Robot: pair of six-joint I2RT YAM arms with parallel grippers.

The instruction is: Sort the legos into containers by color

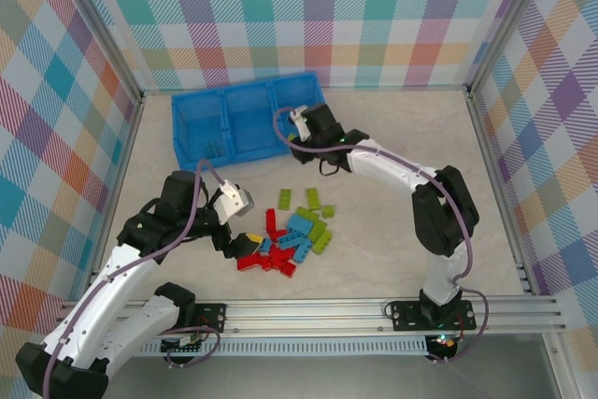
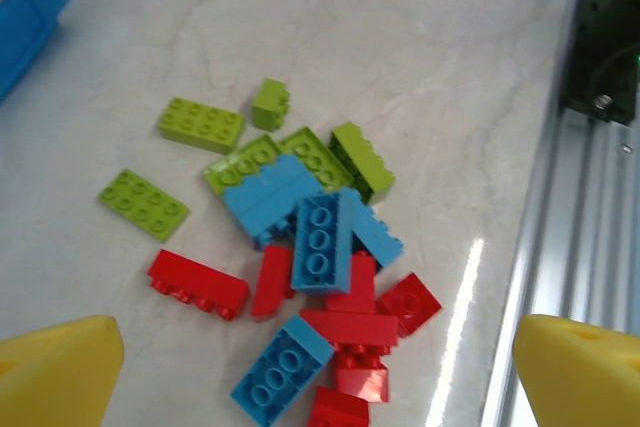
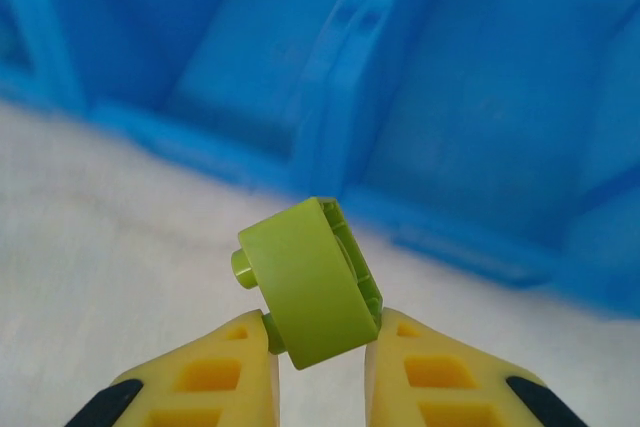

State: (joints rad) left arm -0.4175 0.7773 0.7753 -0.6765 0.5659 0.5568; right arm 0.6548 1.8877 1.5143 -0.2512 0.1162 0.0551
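Pale marbled tabletop (image 1: 411,128), your right gripper (image 3: 320,347) clamped on a lime brick (image 3: 310,282) beside the blue tray (image 1: 248,126) at its near wall, your left gripper (image 2: 318,372) spread wide over the mixed lego pile (image 1: 291,231) near centre.

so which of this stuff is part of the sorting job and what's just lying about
Part of the job:
pile of red, light blue and lime green plastic bricks
long blue plastic three-compartment tray
lime green brick in the right gripper

Just there:
pastel checked walls
silver metal front rail
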